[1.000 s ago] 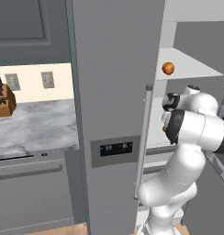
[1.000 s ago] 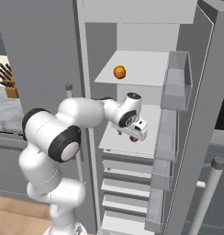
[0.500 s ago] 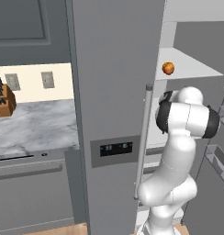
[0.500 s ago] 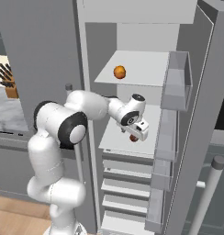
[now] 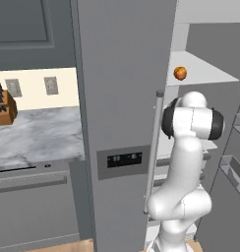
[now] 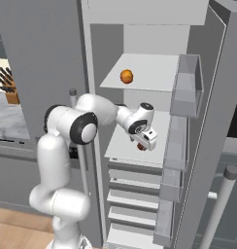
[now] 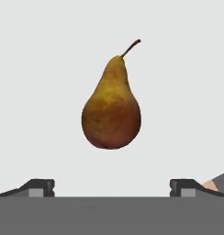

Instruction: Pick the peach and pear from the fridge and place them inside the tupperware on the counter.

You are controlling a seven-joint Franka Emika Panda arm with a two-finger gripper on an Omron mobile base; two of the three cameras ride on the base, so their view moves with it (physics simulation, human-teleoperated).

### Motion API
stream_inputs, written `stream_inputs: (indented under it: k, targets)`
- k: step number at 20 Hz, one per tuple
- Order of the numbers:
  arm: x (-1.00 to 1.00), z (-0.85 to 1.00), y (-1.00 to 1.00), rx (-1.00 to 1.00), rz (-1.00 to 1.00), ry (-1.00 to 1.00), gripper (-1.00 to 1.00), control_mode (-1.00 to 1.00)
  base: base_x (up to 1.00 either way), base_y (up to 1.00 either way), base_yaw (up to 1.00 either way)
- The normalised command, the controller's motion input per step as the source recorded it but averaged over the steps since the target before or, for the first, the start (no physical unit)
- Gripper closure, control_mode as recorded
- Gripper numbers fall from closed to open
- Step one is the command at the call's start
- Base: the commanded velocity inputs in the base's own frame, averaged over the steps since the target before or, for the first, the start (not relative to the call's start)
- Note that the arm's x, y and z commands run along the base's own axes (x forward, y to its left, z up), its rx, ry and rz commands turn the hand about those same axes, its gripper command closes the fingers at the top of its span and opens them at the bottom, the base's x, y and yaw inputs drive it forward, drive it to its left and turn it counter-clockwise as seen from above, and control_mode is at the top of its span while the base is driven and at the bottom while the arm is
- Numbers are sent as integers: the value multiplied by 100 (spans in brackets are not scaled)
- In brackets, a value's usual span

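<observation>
The fridge (image 5: pixel 122 74) stands with its right side open. On its upper shelf rests the orange-red peach (image 5: pixel 180 73) (image 6: pixel 126 76). One shelf lower lies the brownish-red pear (image 6: pixel 139 147) with its short stem. My gripper (image 6: pixel 144 142) is right over that pear, open. In the hand view the pear (image 7: pixel 111 110) sits centred a little beyond my gripper (image 7: pixel 111 188); the two fingertips (image 7: pixel 40 187) stand wide to either side and touch nothing. The tupperware is out of view.
The marbled counter (image 5: pixel 38 133) with a knife block (image 5: pixel 4 108) lies left of the fridge. The open door's clear bins (image 6: pixel 186 87) stand close on the right of the shelves. Drawers (image 6: pixel 130 194) fill the fridge below the pear's shelf.
My arm has reached deeper into the fridge, its elbow swinging up and in, and the hand has come slightly closer to the pear. The jaws have stayed open.
</observation>
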Motion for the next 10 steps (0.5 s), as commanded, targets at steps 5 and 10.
stream_inputs:
  k: [5,10]
  targets:
    - [19,-20,-1,0,0,0,-100,-100,0,0,0]
    - [20,-18,-4,0,0,0,-100,-100,0,0,0]
